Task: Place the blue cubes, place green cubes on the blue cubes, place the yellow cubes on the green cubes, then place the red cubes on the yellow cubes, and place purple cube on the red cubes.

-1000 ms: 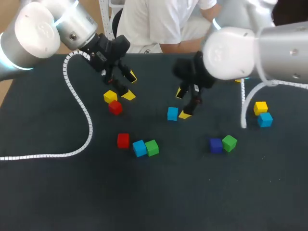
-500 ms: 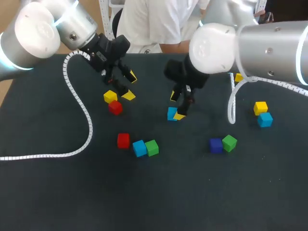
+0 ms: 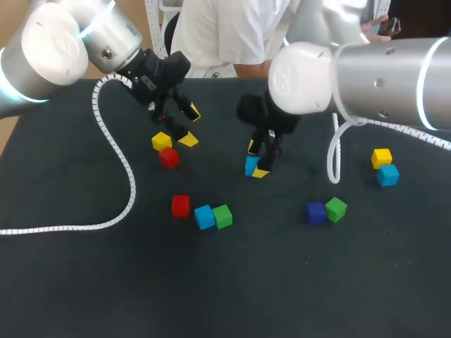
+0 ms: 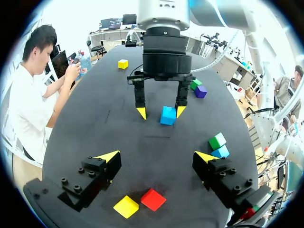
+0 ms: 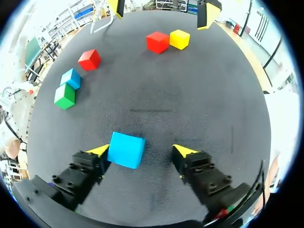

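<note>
Swinging in from the right over the past second, the right arm has brought the right gripper down around a light-blue cube near the middle of the black table. The right wrist view shows what the head view hides: the cube sits on the table against 1 yellow fingertip while the other tip stands clear of it, the fingers spread wide.

The left gripper has not shifted. It hangs over the far left part of the table, fingers wide and holding nothing. On the table just beneath it, a yellow cube and a red cube touch each other.

Nearer the front, a second red cube sits just beside a touching pair, a blue cube and a green cube. To the right a purple cube touches a second green cube. Farther right a second yellow cube sits against a third blue cube. A white coiled cable trails across the table's left side.

Only the left wrist view frames the right gripper head-on.
</note>
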`<control>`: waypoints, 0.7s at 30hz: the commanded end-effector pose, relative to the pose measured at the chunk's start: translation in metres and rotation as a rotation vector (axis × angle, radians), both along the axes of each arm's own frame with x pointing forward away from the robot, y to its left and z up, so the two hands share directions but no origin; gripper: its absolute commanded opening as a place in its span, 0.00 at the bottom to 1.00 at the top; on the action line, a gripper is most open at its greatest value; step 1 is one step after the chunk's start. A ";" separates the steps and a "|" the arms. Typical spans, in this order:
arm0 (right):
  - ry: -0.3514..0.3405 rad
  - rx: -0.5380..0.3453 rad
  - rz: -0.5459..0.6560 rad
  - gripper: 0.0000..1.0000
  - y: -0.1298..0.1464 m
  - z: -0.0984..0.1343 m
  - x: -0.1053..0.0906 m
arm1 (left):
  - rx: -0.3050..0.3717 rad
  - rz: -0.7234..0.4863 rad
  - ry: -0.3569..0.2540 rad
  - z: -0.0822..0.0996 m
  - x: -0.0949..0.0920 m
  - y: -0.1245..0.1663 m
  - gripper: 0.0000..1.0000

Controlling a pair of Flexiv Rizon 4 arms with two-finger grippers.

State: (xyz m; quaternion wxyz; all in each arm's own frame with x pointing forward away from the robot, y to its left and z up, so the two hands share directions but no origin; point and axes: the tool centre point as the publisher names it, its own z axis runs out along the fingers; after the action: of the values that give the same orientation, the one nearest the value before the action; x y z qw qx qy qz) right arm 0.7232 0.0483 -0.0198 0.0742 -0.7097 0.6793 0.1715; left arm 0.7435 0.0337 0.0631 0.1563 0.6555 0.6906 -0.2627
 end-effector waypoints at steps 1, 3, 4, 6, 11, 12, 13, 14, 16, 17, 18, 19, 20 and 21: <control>-0.004 -0.007 0.010 0.29 0.001 -0.002 0.002 | 0.001 -0.006 0.004 0.000 0.003 0.000 1.00; -0.007 -0.011 0.015 0.07 0.001 -0.002 0.002 | 0.001 -0.006 0.004 0.000 0.003 0.000 1.00; -0.010 -0.012 0.019 0.00 0.001 -0.002 0.001 | 0.001 -0.006 0.004 0.000 0.003 0.000 1.00; -0.013 -0.015 0.023 0.00 0.001 -0.002 0.000 | 0.001 -0.006 0.004 0.000 0.003 0.000 1.00; -0.024 -0.024 0.032 0.00 -0.001 0.001 -0.003 | 0.001 -0.006 0.004 0.000 0.003 0.000 1.00; -0.026 -0.025 0.031 0.00 -0.002 0.002 -0.004 | 0.001 -0.006 0.004 0.000 0.003 0.000 1.00; -0.027 -0.026 0.031 0.00 -0.002 0.002 -0.006 | 0.001 -0.006 0.004 0.000 0.003 0.000 1.00; -0.028 -0.028 0.032 0.00 -0.002 0.003 -0.007 | 0.001 -0.006 0.004 0.000 0.003 0.000 1.00; -0.033 -0.027 0.037 0.00 -0.003 0.006 -0.010 | 0.001 -0.006 0.004 0.000 0.003 0.000 1.00; -0.034 -0.028 0.038 0.00 -0.004 0.006 -0.010 | 0.001 -0.006 0.004 0.000 0.003 0.000 1.00; -0.035 -0.028 0.037 0.00 -0.004 0.007 -0.011 | 0.001 -0.006 0.004 0.000 0.003 0.000 1.00; -0.035 -0.028 0.037 0.00 -0.005 0.008 -0.011 | 0.001 -0.006 0.004 0.000 0.003 0.000 1.00; -0.036 -0.028 0.036 0.00 -0.005 0.010 -0.012 | 0.001 -0.006 0.004 0.000 0.003 0.000 1.00; -0.035 -0.028 0.034 0.00 -0.005 0.011 -0.013 | 0.001 -0.006 0.004 0.000 0.003 0.000 1.00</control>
State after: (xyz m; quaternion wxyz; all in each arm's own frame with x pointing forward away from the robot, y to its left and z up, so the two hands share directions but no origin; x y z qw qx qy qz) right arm 0.7185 0.0470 -0.0136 0.0668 -0.7262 0.6665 0.1550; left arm 0.7435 0.0337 0.0631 0.1563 0.6555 0.6906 -0.2627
